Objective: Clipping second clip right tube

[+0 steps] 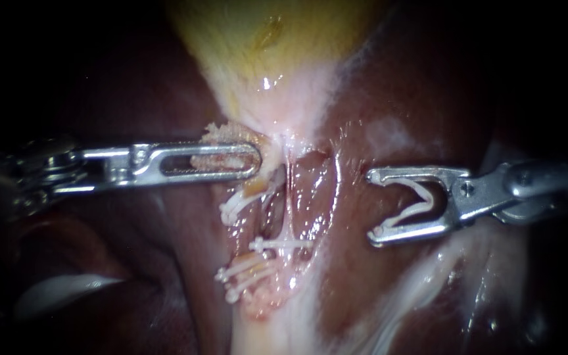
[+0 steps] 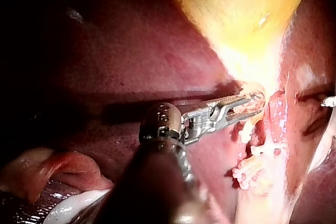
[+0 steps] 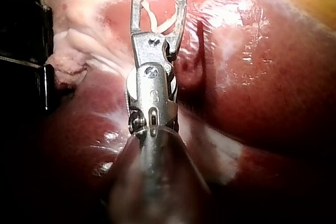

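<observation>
The right instrument (image 1: 372, 206) comes in from the right with its jaws spread wide. A white loaded clip (image 1: 417, 203) sits between them, bent open, one leg against each jaw, so the jaws grip it from both sides. The mouth of the jaws faces the middle of the field.

The right tube (image 1: 289, 197) is, as far as the endoscope view lets me judge, the thin pale strand running down from the neck of the gallbladder (image 1: 264, 39). It lies well apart from the jaw tips, with a glistening band of liver (image 1: 389, 98) between them. No part of the tube is inside the jaws. A fitted clip (image 1: 283, 244) crosses the tube lower down. The open mouth of the right jaws is about level with the bare stretch above that clip. In the right wrist view the loaded clip shows clearly between the jaws, and the pale strands lie ahead of the tips, not touching them.

The left instrument (image 1: 256, 162) reaches in from the left. Its slotted jaws are closed on a flap of pale tissue (image 1: 221, 135) just below the gallbladder's neck, beside the top of the tube. The left wrist view shows this tissue pinched between the two jaws.

Other clips (image 1: 244, 271) sit on the strand to the left of the right tube.
</observation>
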`<state>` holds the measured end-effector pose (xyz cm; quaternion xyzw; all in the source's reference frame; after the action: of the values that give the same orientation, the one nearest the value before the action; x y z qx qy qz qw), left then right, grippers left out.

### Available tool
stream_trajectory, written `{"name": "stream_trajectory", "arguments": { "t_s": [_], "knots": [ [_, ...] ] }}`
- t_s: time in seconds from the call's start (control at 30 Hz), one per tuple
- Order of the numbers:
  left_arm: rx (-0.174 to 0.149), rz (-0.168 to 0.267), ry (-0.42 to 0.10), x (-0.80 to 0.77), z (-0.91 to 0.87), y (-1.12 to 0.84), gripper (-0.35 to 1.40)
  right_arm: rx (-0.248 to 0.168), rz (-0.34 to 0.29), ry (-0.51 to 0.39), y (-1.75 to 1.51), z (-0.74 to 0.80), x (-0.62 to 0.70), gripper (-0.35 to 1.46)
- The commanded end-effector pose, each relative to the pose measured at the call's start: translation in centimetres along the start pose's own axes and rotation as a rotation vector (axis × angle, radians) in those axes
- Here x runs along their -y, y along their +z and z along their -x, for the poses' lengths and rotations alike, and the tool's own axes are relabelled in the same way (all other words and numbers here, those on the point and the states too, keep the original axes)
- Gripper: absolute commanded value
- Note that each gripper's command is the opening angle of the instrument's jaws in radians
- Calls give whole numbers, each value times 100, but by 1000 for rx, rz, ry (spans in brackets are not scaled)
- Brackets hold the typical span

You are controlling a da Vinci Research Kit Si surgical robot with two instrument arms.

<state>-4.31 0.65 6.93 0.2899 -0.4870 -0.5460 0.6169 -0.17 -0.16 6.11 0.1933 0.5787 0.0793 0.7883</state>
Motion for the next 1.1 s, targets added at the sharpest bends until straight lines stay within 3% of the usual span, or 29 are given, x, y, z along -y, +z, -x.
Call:
{"name": "stream_trajectory", "arguments": {
  "t_s": [0.03, 0.23, 0.43, 0.7, 1.0, 1.1],
  "knots": [
    [-7, 5, -5, 1, 1, -1, -35, 0, 0, 1, 0, 0, 0, 50],
    [-11, 1, -9, 4, 8, -8, -35, 1, 1, 1, 0, 0, 0, 50],
    [-15, 5, -27, 12, 28, -32, -35, 1, 1, 1, 0, 0, 1, 50],
    [26, 0, -22, 31, 53, -73, -35, 1, 2, 1, 1, 0, 0, 50],
    [31, 1, -21, 35, 49, -71, -35, 2, 5, -4, 7, -1, 0, 50],
    [32, 2, -21, 35, 49, -70, -35, 1, 10, 30, 15, 0, 1, 50]
  ]
}}
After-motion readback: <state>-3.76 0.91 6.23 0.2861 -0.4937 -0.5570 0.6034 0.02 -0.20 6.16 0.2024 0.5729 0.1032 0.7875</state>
